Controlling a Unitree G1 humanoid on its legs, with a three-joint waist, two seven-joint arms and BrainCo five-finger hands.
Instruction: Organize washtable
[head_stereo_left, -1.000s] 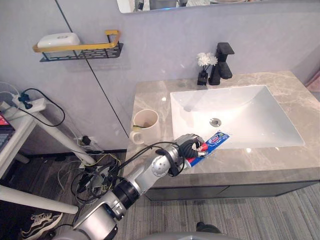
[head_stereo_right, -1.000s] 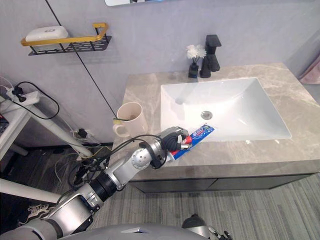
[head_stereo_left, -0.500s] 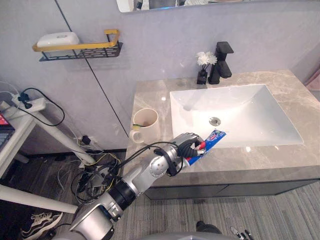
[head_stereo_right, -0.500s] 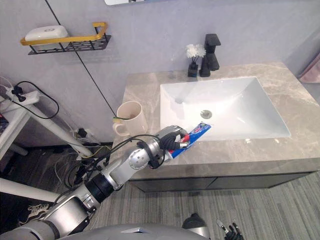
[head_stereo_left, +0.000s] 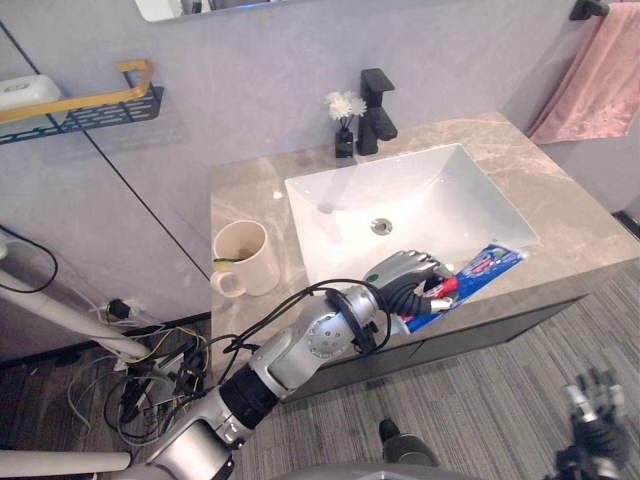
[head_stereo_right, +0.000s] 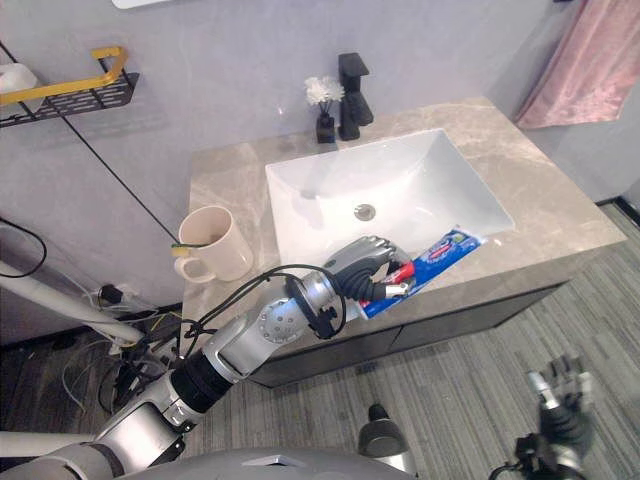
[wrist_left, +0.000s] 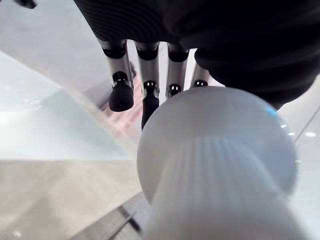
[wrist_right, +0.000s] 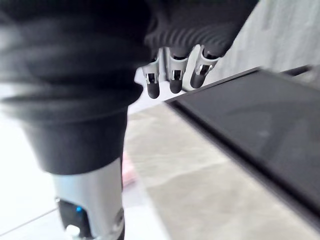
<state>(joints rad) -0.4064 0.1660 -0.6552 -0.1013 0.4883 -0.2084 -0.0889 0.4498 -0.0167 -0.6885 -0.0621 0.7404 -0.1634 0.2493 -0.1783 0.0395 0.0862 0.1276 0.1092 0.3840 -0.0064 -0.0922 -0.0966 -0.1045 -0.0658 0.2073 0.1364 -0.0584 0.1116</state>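
Observation:
My left hand (head_stereo_left: 405, 285) is shut on a blue and red toothpaste tube (head_stereo_left: 478, 271) and holds it over the front edge of the grey marble countertop (head_stereo_left: 245, 190), in front of the white sink (head_stereo_left: 420, 185). The tube slants up to the right from the fingers. In the left wrist view its white cap end (wrist_left: 215, 165) sits right below my curled fingers (wrist_left: 149, 97). A cream mug (head_stereo_left: 240, 258) stands on the counter left of the sink. My right hand (head_stereo_right: 560, 398) hangs low at the right over the floor, fingers relaxed (wrist_right: 172, 75).
A black faucet (head_stereo_left: 376, 103) and a small black vase with white flowers (head_stereo_left: 345, 120) stand behind the sink. A pink towel (head_stereo_left: 590, 70) hangs at the upper right. On the left wall is a black and gold shelf (head_stereo_left: 85, 105) carrying a white soap (head_stereo_left: 22, 90).
The camera has swung to the right. My left hand has carried the tube to the right along the sink's front edge. My right hand has come into view at the lower right.

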